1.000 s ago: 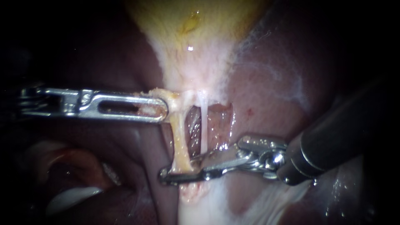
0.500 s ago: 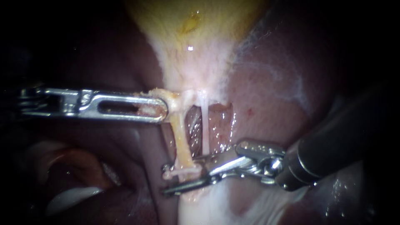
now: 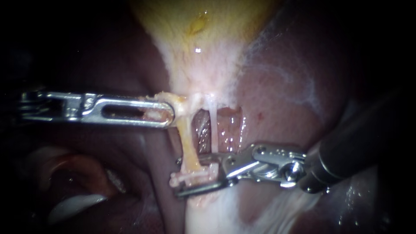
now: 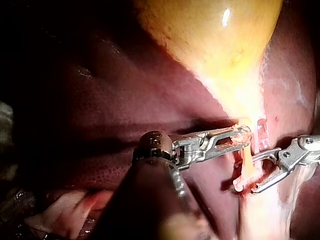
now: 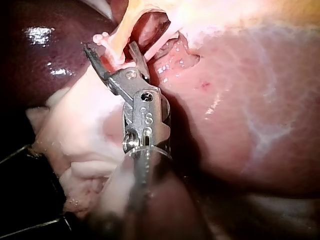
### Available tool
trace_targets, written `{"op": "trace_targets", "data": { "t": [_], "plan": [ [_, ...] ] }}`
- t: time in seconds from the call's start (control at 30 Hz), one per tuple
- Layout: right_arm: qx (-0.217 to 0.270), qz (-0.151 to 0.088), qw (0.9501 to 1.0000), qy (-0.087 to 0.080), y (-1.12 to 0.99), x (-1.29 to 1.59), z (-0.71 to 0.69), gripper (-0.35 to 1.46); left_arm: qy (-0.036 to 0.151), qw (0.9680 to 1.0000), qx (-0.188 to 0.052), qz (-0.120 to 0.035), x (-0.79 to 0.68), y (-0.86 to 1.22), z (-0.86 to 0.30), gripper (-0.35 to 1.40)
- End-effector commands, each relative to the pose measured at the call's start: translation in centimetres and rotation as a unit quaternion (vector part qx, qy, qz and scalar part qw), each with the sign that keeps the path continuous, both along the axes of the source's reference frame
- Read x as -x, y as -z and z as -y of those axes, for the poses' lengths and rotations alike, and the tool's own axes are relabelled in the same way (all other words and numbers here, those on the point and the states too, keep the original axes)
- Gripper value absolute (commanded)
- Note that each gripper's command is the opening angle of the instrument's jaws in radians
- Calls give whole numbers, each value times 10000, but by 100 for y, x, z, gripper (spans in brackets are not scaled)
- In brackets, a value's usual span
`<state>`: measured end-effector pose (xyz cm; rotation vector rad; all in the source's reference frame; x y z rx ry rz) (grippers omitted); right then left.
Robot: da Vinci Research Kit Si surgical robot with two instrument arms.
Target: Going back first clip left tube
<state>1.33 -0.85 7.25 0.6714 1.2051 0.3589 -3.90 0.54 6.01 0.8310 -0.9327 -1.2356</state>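
The yellow gallbladder (image 3: 199, 26) narrows to a pale neck above two tubes. My left instrument (image 3: 170, 113) is shut on tissue at that neck, at the top of the yellowish left tube (image 3: 186, 138). A whitish clip (image 3: 195, 175) lies across the lower end of this tube. My right instrument (image 3: 180, 177) has its jaws open, one above and one below the clip. The thin white right tube (image 3: 212, 130) hangs free beside it. In the right wrist view the open jaws of the right instrument (image 5: 110, 47) straddle the left tube (image 5: 122, 35). The left wrist view shows my left instrument (image 4: 245, 137) gripping above the left tube (image 4: 246, 165).
Dark red liver (image 3: 286, 86) surrounds the tubes on both sides. Pale fatty tissue (image 3: 208, 216) lies under the clip and the right instrument's jaws. The right instrument's dark shaft (image 3: 359, 143) crosses the liver at the right. Pale folded tissue (image 5: 75, 150) lies beside that shaft.
The right instrument's jaws were shut across the left tube's lower end. They have opened, a whitish clip shows on the tube, and the instrument is still around the clip. The left instrument is still.
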Motion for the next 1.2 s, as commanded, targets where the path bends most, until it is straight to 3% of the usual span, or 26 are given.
{"op": "trace_targets", "data": {
  "t": [0.03,0.2,0.6,0.8,0.97,1.2],
  "plan": [
    [123,-30,9999,25,2,5,-1,50,-2,10000,0,2,0,0,0,-35],
    [452,-68,9990,22,12,27,-8,50,-4,10000,0,3,-1,0,0,-35],
    [1033,-118,9946,-1,60,97,-60,50,-5,10000,0,4,-1,0,0,-35],
    [1169,-136,9930,11,74,121,-79,49,-5,10000,0,4,-1,0,0,-35],
    [1235,-163,9922,40,77,128,-83,49,6,10000,10,-6,-2,-6,-3,-35],
    [1263,-170,9918,49,77,129,-83,49,21,10000,33,-19,8,-23,-6,-35]
  ]
}}
